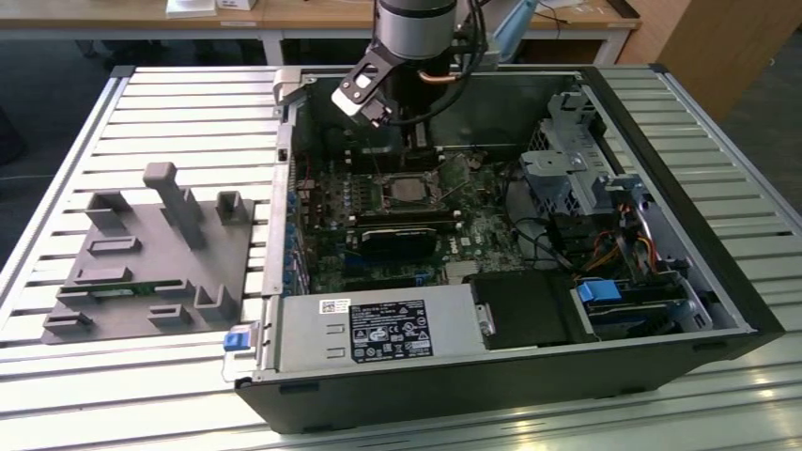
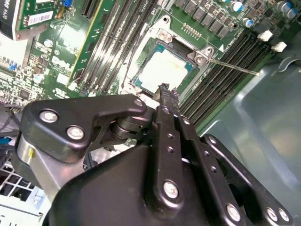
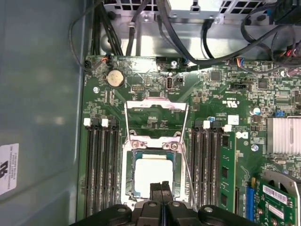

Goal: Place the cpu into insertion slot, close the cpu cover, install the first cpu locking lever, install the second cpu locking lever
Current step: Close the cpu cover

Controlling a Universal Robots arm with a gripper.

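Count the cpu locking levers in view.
2. One lever runs beside the slot, the other lever on its opposite side. None seems hidden.

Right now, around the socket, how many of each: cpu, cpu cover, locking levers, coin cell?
cpu: 1
cpu cover: 1
locking levers: 2
coin cell: 1
Total: 5

Cpu seated in insertion slot; cpu cover open.
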